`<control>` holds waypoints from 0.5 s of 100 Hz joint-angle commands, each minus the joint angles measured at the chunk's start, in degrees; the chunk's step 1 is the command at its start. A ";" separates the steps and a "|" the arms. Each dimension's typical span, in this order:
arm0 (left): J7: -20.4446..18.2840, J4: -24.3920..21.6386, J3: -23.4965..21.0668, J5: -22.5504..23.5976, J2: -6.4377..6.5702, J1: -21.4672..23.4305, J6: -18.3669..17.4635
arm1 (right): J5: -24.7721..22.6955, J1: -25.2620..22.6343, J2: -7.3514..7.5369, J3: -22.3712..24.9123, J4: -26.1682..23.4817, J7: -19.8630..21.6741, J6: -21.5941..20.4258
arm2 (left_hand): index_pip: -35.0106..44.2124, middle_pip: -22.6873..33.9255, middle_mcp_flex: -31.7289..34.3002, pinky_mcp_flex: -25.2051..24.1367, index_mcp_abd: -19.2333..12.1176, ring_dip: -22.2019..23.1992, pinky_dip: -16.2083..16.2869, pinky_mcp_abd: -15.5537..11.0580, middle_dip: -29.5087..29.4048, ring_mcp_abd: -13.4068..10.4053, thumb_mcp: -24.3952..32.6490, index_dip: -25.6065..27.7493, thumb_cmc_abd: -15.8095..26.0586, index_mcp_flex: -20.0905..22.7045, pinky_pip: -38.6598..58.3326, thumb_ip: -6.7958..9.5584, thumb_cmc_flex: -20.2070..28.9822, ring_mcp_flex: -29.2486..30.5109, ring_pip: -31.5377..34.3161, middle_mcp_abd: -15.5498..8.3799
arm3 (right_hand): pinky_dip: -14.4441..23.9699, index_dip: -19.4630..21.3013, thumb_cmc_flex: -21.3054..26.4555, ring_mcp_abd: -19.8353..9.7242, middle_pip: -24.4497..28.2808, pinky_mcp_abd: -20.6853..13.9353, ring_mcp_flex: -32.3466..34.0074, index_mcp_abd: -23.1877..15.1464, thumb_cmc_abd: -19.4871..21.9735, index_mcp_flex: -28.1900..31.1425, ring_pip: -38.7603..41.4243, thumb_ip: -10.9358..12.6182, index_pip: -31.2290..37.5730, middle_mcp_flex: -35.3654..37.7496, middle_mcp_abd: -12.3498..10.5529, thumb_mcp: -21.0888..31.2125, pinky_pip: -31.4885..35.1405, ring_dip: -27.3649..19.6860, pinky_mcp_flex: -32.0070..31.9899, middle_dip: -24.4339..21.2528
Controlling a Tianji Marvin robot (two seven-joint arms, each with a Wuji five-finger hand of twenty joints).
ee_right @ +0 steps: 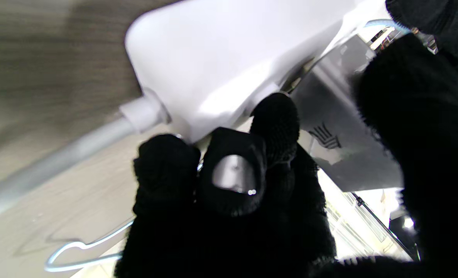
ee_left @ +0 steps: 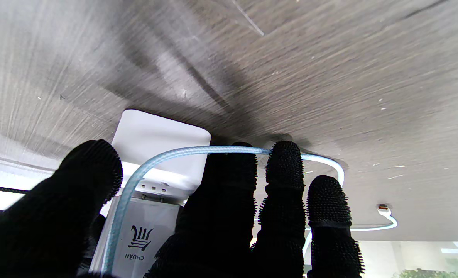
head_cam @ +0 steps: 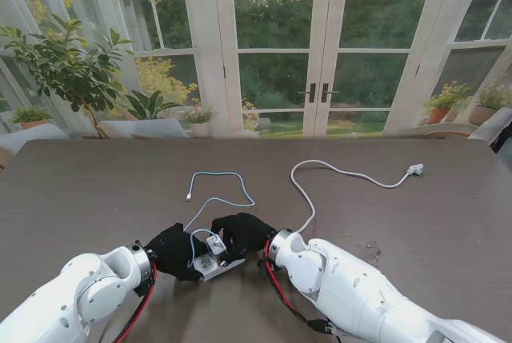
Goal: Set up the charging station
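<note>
A white power strip (head_cam: pixel 214 265) lies near me at the table's middle, and a grey charger block (head_cam: pixel 210 245) sits against its face. My left hand (head_cam: pixel 172 251) is half open around the strip's left end, with the thumb on one side and the fingers on the other. My right hand (head_cam: pixel 240 233) grips the charger from the right, between its thumb and fingers. A light-blue cable (head_cam: pixel 228 191) runs from the charger, over my left fingers (ee_left: pixel 283 170), and loops away; its free plug (head_cam: pixel 188 197) lies on the table. The strip's white cord (head_cam: pixel 312 199) ends in a wall plug (head_cam: pixel 415 169).
The dark wood table (head_cam: pixel 80 191) reaches back to glass doors with potted plants (head_cam: pixel 68 71) indoors beside them. Small crumbs or scratches (head_cam: pixel 372 249) lie beside my right forearm. The two cables cross the table's middle and right.
</note>
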 commanded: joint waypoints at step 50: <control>-2.34 2.29 0.89 0.74 0.27 1.23 -0.45 | -5.79 -0.85 2.16 -1.61 -1.29 1.20 1.70 | 1.79 0.25 0.08 0.12 -3.47 0.19 1.32 0.55 -0.12 -0.50 0.68 -0.63 -3.28 3.46 -0.04 2.08 1.47 0.39 -0.16 -1.71 | 0.27 3.68 -0.28 6.83 -2.63 3.86 -0.20 -5.15 7.03 2.03 -11.39 4.04 0.58 -7.24 2.48 7.06 -3.47 -41.37 -7.13 -4.71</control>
